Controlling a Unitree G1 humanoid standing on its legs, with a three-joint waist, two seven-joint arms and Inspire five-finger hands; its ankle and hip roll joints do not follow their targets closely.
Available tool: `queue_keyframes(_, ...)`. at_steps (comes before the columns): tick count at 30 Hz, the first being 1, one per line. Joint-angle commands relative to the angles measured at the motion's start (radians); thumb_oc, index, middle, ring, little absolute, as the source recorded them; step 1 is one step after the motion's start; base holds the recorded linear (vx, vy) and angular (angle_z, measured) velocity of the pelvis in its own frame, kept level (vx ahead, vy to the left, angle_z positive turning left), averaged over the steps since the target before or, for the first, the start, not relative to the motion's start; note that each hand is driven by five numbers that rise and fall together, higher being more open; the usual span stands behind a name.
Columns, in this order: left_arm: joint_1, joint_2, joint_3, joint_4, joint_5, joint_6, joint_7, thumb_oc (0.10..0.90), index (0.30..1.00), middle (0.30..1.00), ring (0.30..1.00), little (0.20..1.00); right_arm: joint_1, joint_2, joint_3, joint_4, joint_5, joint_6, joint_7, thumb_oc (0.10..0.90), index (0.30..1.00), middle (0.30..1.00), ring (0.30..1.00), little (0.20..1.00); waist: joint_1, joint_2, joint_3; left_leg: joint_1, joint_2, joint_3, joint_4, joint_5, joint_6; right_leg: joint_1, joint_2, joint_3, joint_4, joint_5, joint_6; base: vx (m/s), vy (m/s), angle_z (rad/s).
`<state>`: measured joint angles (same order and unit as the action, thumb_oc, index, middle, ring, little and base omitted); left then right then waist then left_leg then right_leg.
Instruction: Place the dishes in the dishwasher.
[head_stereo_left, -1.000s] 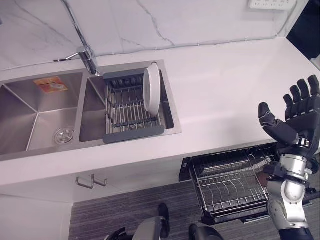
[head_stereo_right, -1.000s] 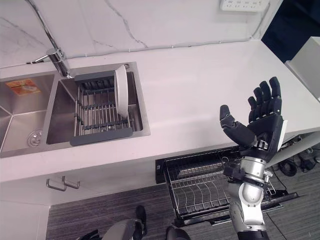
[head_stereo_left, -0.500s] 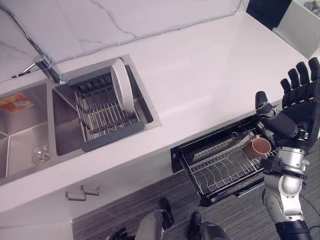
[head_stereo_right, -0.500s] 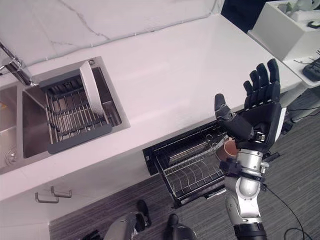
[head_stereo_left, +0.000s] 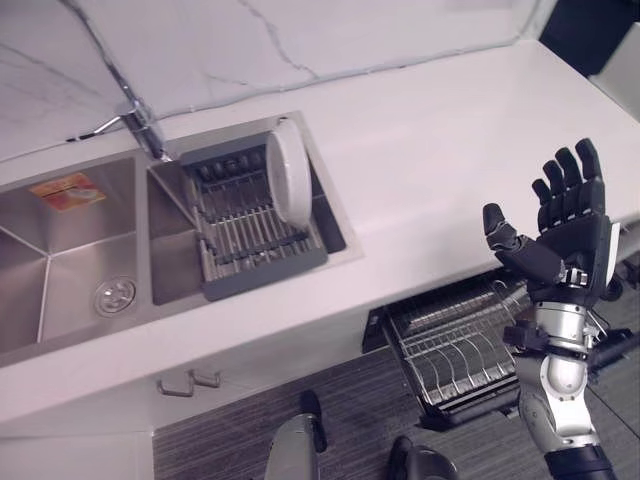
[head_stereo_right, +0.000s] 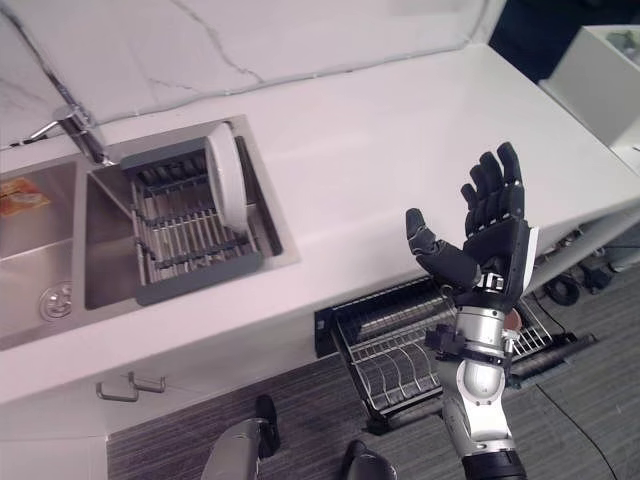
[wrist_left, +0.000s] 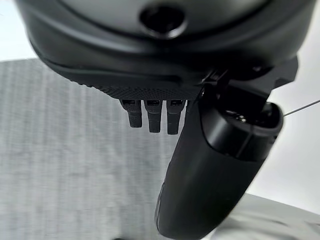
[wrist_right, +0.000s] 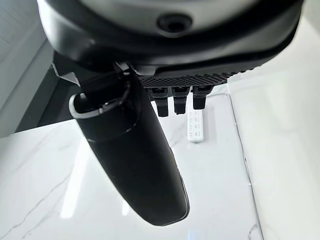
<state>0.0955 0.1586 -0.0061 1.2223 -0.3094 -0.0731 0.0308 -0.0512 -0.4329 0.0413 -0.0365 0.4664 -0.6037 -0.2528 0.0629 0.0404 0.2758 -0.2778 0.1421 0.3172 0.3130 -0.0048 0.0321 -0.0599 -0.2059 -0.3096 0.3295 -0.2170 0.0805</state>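
Plate (head_stereo_left: 291, 185) well apart from right hand (head_stereo_left: 567, 232)

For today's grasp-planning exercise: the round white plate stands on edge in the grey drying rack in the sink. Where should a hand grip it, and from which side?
Probably at the top rim of the round white plate, coming from above. It stands nearly upright on its edge at the right end of the grey drying rack, so its upper rim is free while the rack's wires hold the lower part. The right hand, open, is raised above the counter edge over the dishwasher rack.
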Motion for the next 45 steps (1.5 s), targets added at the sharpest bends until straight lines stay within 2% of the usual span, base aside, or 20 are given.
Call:
queue_keyframes(1,0.041,0.028,-0.015,0.004,-0.054,-0.021,-0.033,0.8,0.9,0.9,0.9,0.9,-0.081,-0.023,-0.036,-0.073,-0.016,-0.091,0.045,0.8,0.9,0.9,0.9,0.9,0.013,0.002,-0.071,-0.014,0.005,-0.066,-0.013,-0.106,-0.065,0.103,0.047,-0.013,-0.029,-0.082,0.01,0.03,0.069,0.0)
queue_keyframes(7,0.046,0.026,-0.016,0.01,-0.067,-0.029,-0.03,0.8,0.9,0.9,0.9,0.9,-0.122,-0.028,-0.005,-0.09,-0.017,-0.028,0.09,0.8,0.9,0.9,0.9,0.9,0.042,-0.004,-0.081,-0.023,-0.014,-0.073,-0.013,-0.118,-0.052,0.093,0.022,-0.029,-0.029,-0.072,0.028,0.01,0.038,0.02)
queue_keyframes(12,0.04,0.029,-0.016,0.014,-0.051,-0.036,-0.021,0.8,0.9,0.9,0.9,0.9,-0.177,-0.038,0.016,-0.107,-0.006,0.011,0.084,0.8,0.9,0.9,0.9,0.9,0.066,-0.016,-0.082,-0.045,-0.015,-0.078,-0.013,-0.109,-0.053,0.091,0.018,-0.033,-0.029,-0.075,0.034,0.0,-0.003,-0.03)
queue_keyframes(15,0.032,0.033,-0.017,0.014,-0.052,-0.031,-0.024,0.8,0.9,0.9,0.9,0.9,-0.228,-0.033,0.037,-0.109,0.055,0.081,0.119,0.8,0.9,0.9,0.9,0.9,0.084,-0.02,-0.078,-0.059,-0.017,-0.088,-0.013,-0.101,-0.058,0.091,0.02,-0.035,-0.029,-0.079,0.033,-0.01,-0.005,0.02)
queue_keyframes(17,0.032,0.034,-0.017,0.016,-0.05,-0.032,-0.022,0.8,0.9,0.9,0.9,0.9,-0.237,-0.031,0.042,-0.106,0.062,0.095,0.129,0.8,0.9,0.9,0.9,0.9,0.088,-0.021,-0.078,-0.061,-0.017,-0.089,-0.013,-0.099,-0.059,0.092,0.02,-0.036,-0.029,-0.079,0.033,0.0,0.0,0.0)
queue_keyframes(21,0.034,0.036,-0.017,0.021,-0.049,-0.032,-0.029,0.8,0.9,0.9,0.9,0.9,-0.268,-0.01,0.089,-0.095,0.056,0.175,0.17,0.8,0.9,0.9,0.9,0.9,0.105,-0.02,-0.08,-0.071,-0.011,-0.088,-0.013,-0.088,-0.064,0.101,0.02,-0.049,-0.029,-0.082,0.03,0.0,0.0,0.01)
queue_keyframes(24,0.037,0.033,-0.001,0.019,-0.118,-0.001,-0.05,0.8,0.9,0.9,0.9,0.9,-0.277,-0.004,0.111,-0.088,0.061,0.208,0.178,0.8,0.9,0.9,0.9,0.9,0.112,-0.019,-0.083,-0.075,-0.004,-0.077,-0.013,-0.083,-0.066,0.11,0.019,-0.062,-0.029,-0.086,0.029,0.02,-0.003,0.07)
queue_keyframes(25,0.038,0.033,0.0,0.02,-0.115,-0.002,-0.05,0.8,0.9,0.9,0.9,0.9,-0.276,-0.003,0.114,-0.086,0.06,0.209,0.177,0.8,0.9,0.9,0.9,0.9,0.11,-0.029,-0.084,-0.065,-0.014,-0.085,-0.013,-0.105,-0.077,0.121,0.013,-0.052,-0.029,-0.105,0.034,0.07,-0.009,0.12)
queue_keyframes(29,0.042,0.036,0.001,0.027,-0.058,-0.018,-0.047,0.8,0.9,0.9,0.9,0.9,-0.287,0.012,0.137,-0.061,0.083,0.228,0.173,0.8,0.9,0.9,0.9,0.9,0.118,-0.033,-0.084,-0.062,-0.017,-0.081,-0.013,-0.104,-0.076,0.133,0.012,-0.06,-0.029,-0.109,0.032,0.03,0.008,0.14)
queue_keyframes(37,0.043,0.04,-0.026,0.029,-0.053,-0.009,-0.035,0.8,0.9,0.9,0.9,0.9,-0.34,0.059,0.169,-0.012,0.059,0.224,0.079,0.8,0.9,0.9,0.9,0.9,0.136,-0.023,-0.082,-0.069,-0.018,-0.081,-0.013,-0.094,-0.079,0.139,0.007,-0.072,-0.029,-0.106,0.033,0.02,0.014,0.01)
queue_keyframes(45,0.05,0.04,-0.023,0.032,-0.045,-0.013,-0.035,0.8,0.9,0.9,0.9,0.9,-0.366,0.068,0.173,0.023,0.047,0.217,0.044,0.8,0.9,0.9,0.9,0.9,0.149,-0.019,-0.081,-0.074,-0.018,-0.083,-0.013,-0.089,-0.081,0.148,0.005,-0.081,-0.029,-0.108,0.033,0.01,0.002,0.03)
